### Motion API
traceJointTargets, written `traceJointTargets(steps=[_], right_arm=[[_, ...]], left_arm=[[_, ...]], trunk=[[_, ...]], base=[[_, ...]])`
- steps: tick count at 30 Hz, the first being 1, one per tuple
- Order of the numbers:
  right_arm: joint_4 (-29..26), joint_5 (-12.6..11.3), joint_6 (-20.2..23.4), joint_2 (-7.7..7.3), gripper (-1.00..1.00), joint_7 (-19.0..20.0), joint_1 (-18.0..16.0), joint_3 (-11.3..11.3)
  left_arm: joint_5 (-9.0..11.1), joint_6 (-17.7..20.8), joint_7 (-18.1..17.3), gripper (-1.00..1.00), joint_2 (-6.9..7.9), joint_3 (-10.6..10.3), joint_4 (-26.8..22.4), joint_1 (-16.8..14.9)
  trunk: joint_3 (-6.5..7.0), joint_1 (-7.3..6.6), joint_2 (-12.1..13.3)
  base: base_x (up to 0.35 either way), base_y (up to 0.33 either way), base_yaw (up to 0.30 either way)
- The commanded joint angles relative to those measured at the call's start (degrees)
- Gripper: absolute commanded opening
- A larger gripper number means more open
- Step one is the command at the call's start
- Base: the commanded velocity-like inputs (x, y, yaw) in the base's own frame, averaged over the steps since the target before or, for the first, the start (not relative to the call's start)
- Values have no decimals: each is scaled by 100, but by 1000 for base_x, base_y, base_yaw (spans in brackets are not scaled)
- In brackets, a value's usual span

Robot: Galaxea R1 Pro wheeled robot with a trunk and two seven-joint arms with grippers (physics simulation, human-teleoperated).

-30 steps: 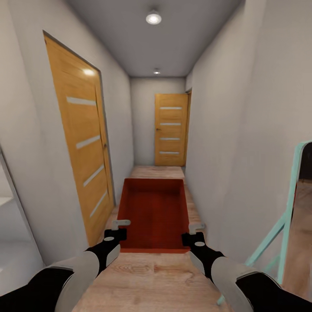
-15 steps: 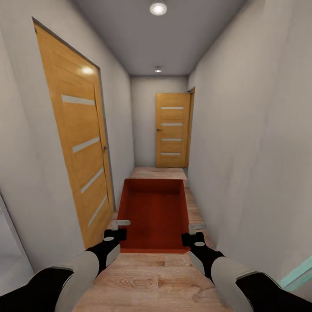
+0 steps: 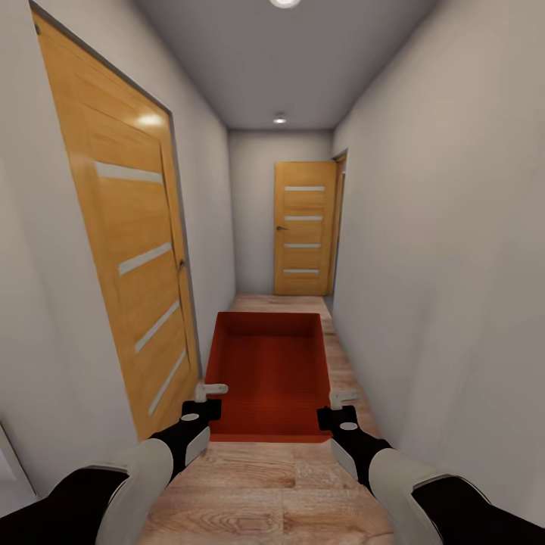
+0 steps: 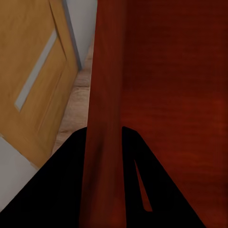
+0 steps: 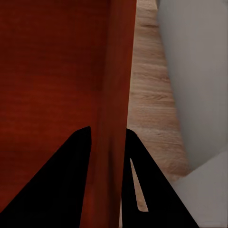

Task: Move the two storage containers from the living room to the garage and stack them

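Note:
An orange-red storage container (image 3: 269, 371) hangs level in front of me, carried by both arms above the pale wood floor of a narrow hallway. My left gripper (image 3: 206, 397) is shut on its left wall (image 4: 102, 118), one finger on each side. On the opposite side my right gripper (image 3: 339, 401) is shut on the right wall (image 5: 116, 109). The bin's inside is bare. The second container, the living room and the garage are out of view.
White walls (image 3: 446, 250) close in on both sides. A honey-brown door (image 3: 125, 250) with pale stripes stands close at the left. Another such door (image 3: 303, 227) stands open at the hallway's far end. Wood-plank floor (image 3: 272, 484) runs ahead under the bin.
The whole view has advanced down the hallway. The left door has grown nearer, and the teal-framed object at the right has dropped out of view. The bin stays held the same way.

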Motion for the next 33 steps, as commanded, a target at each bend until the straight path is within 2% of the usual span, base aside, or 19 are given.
traceJointTargets(steps=[1,33], right_arm=[[35,-146,-34,16,-100,-43,-4,-5],[35,-146,-30,16,-100,-43,-4,-5]], left_arm=[[4,-114,114,-100,-8,147,-40,-8],[7,-114,114,-100,1,148,-40,-8]], trunk=[[-8,5,-7],[-8,5,-7]], base=[[323,77,0],[323,4,0]])
